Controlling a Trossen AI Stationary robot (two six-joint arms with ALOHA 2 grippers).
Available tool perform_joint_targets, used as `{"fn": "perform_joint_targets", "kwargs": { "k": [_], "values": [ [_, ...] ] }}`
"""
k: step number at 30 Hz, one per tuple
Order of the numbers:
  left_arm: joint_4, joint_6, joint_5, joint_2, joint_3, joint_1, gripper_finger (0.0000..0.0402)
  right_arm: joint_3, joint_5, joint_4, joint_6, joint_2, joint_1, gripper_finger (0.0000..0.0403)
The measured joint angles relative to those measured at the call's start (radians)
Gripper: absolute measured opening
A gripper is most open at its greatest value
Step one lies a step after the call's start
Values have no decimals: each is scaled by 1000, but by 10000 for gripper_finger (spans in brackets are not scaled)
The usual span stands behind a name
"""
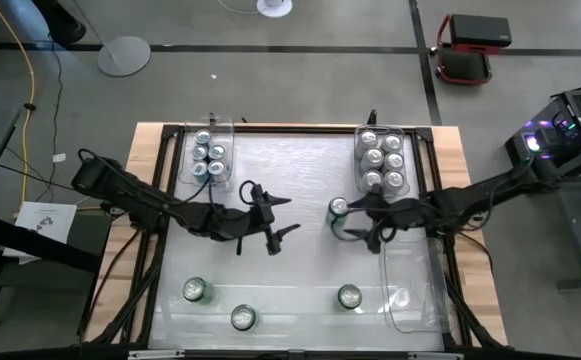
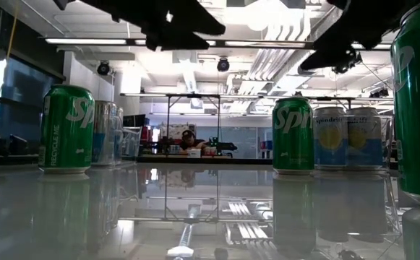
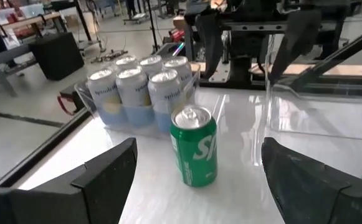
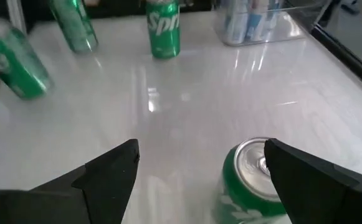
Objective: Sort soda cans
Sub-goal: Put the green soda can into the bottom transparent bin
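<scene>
- The right claw [image 1: 342,222] stands wide and holds nothing, above an upright green soda can [image 1: 338,208] with a silver top, right of the bench's middle. The right wrist view shows that can [image 4: 250,183] just inside one dark finger, not yet gripped; I judge this the approach to a grasp.
- The left claw [image 1: 282,216] is also wide and empty, hanging over the glossy white bench [image 1: 290,180] near its centre, facing the same can [image 3: 194,153] across the gap. It looks to be waiting.
- A clear rectangular plastic bin [image 1: 381,132] at the far right corner holds pale blue-and-silver cans [image 1: 381,160] packed tight, so it likely collects that kind.
- A second clear bin [image 1: 224,126] at the far left corner holds a smaller cluster of cans [image 1: 210,157]; their side colours cannot be told from above.
- A third clear bin [image 1: 414,318] lies empty along the right edge, probably for a group not yet started.
- Three more green cans stand loose and well apart along the near edge: one left [image 1: 194,291], one middle [image 1: 242,318], one right [image 1: 348,296].
- The cans are smooth thin metal cylinders; the slick bench mirrors them, so a sideways nudge could slide or tip one.
</scene>
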Motion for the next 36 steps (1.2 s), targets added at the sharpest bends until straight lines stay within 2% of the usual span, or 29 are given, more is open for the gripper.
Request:
{"fn": "perform_joint_targets", "kwargs": {
  "k": [8,14,22,26,30,36],
  "values": [
    [-7,19,0,-1,0,0,319,0,3,123,-25,99,-106,335],
    [-8,27,0,-1,0,5,319,0,-163,129,-21,113,-203,335],
    [-14,27,1,-1,0,10,319,0,-178,113,-81,125,-265,335],
    [-10,17,2,-1,0,10,319,1,-181,115,-70,192,-303,335],
    [-12,18,4,-1,0,10,319,1,-238,133,-75,258,-317,335],
    [-13,18,5,-1,0,10,319,1,-252,101,-81,301,-320,335]
  ]
}}
